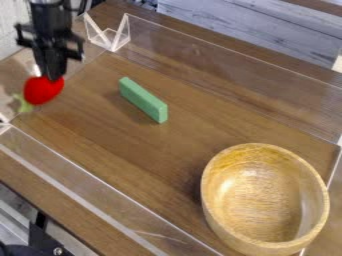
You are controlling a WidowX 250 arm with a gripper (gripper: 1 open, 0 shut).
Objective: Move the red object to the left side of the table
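Note:
The red object (42, 89), a small round toy fruit, hangs just over the left side of the dark wood table (201, 130), close to the clear left wall. My gripper (51, 72) comes down from above and is shut on the red object's top. The black fingers (54, 55) hide the fruit's upper part. I cannot tell whether the fruit touches the tabletop.
A green rectangular block (143, 100) lies near the table's middle, to the right of the gripper. A round light wooden bowl (265, 195) stands at the front right. Low clear acrylic walls (107, 33) edge the table.

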